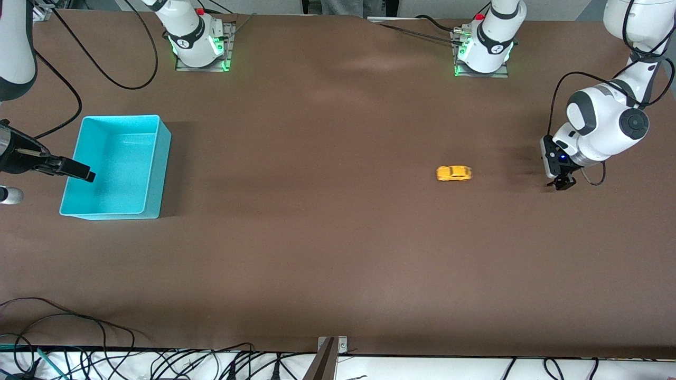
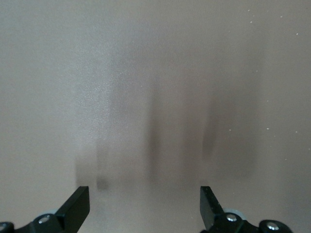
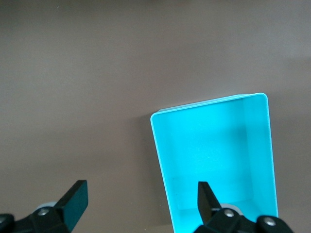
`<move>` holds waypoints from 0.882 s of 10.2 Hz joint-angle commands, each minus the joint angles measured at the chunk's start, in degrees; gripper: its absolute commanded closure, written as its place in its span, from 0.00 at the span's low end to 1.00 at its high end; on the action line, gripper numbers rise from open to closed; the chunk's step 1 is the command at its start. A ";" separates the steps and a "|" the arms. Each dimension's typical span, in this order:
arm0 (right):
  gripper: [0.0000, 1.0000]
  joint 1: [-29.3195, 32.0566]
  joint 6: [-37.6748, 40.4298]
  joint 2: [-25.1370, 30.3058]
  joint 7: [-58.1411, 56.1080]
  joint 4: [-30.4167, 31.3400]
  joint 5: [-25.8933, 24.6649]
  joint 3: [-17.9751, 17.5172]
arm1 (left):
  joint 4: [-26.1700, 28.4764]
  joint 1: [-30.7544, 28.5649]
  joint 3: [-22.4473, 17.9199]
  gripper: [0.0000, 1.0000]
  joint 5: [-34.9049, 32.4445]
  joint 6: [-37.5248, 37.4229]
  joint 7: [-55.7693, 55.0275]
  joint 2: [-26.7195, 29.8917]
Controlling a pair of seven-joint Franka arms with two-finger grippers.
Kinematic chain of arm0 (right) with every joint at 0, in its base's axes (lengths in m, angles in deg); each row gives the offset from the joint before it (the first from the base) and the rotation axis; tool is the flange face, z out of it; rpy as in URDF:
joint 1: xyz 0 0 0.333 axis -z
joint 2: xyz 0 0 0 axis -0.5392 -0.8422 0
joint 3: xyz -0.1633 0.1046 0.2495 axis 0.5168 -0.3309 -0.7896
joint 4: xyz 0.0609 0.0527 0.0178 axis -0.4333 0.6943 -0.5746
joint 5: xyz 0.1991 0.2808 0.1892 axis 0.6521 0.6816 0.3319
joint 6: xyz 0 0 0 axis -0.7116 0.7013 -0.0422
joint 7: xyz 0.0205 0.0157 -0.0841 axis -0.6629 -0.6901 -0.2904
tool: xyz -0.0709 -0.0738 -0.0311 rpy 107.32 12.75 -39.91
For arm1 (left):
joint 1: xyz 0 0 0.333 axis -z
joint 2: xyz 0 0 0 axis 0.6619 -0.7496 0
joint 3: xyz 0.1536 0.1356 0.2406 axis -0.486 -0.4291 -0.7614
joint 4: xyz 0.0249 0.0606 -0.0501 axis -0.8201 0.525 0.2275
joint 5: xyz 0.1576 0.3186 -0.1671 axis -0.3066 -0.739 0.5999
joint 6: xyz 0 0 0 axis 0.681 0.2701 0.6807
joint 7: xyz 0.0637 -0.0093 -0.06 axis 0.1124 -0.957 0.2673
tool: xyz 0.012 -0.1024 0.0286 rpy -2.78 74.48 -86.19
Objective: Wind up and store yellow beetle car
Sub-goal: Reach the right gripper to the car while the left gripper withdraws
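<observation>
The yellow beetle car (image 1: 453,173) sits on its wheels on the brown desk (image 1: 317,237), toward the left arm's end and well apart from the turquoise bin (image 1: 153,174), which stands at the right arm's end. The left gripper (image 1: 562,183) hangs low over bare desk well away from the car, toward the desk's edge, its fingers (image 2: 77,206) spread wide and holding nothing. The right gripper (image 1: 79,171) hovers over the bin's outer rim, its fingers (image 3: 206,201) likewise spread apart and holding nothing, one over the bin and one over the desk.
</observation>
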 commanded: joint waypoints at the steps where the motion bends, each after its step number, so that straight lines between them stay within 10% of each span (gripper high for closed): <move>1: 0.00 0.19 0.19 -0.01 -0.03 -0.59 1.11 -0.23 | -0.88 0.17 0.10 0.00 1.71 -0.48 0.49 0.30; 9: 0.00 0.19 0.10 -0.45 -0.03 -0.33 1.11 -0.32 | -0.70 2.98 0.46 0.00 1.71 -7.24 0.75 20.05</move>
